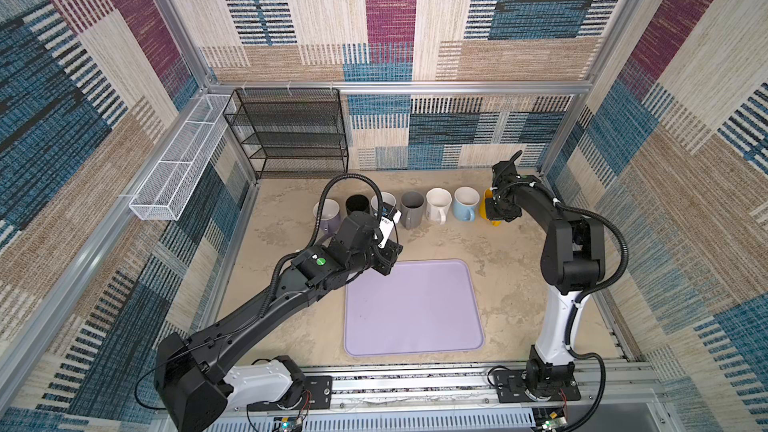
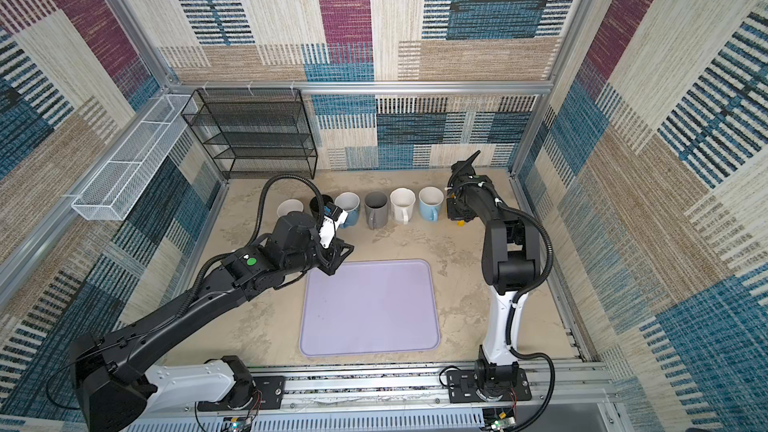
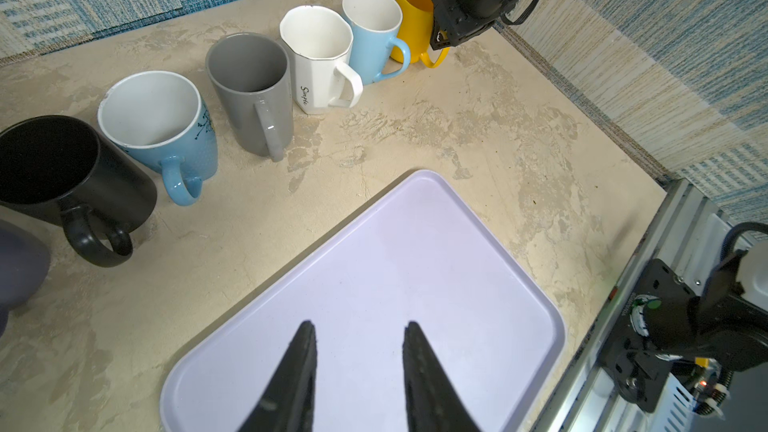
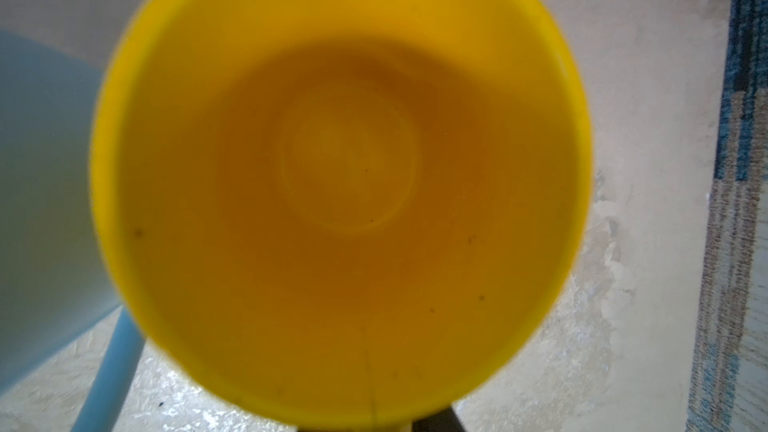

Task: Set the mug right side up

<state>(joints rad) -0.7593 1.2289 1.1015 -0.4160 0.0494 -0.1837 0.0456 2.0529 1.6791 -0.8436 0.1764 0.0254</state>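
From my station I see the glossy yellow mug (image 3: 415, 14) standing mouth up just past the far right corner of the flat lavender plastic tray (image 1: 415, 309), on the mottled beige tabletop (image 1: 519, 284). The right gripper (image 3: 441, 41) sits over the mug's handle with its jaws closed on that handle. The right wrist view looks straight down into the mug's yellow bottom, with the handle at the frame's edge beside a dark finger. I cannot tell whether the base rests on the tabletop or hangs a touch above it.

The left gripper (image 3: 360, 326) hangs over the tray's far left corner. Its two black fingers (image 3: 303, 367) are spread apart and hold nothing.

Beyond the tray's far edge a row of mugs stands upright, and the handles I can see are turned toward the tray. Next to the yellow one comes a pale blue mug (image 3: 374, 35), then a white faceted mug lettered "Simple" (image 3: 320, 60). After these come a tall grey mug (image 3: 249, 85), a blue mug with a white inside (image 3: 166, 135) and a matte black mug (image 3: 62, 176). Last is a lavender-grey mug (image 1: 328, 211), out past the tray's far left corner.

Further back from that same corner, a black wire-mesh shelf rack (image 1: 291, 135) stands against the rear wall. A long white mesh basket (image 1: 174, 172) hangs on the side wall, well beyond the tray's left edge.
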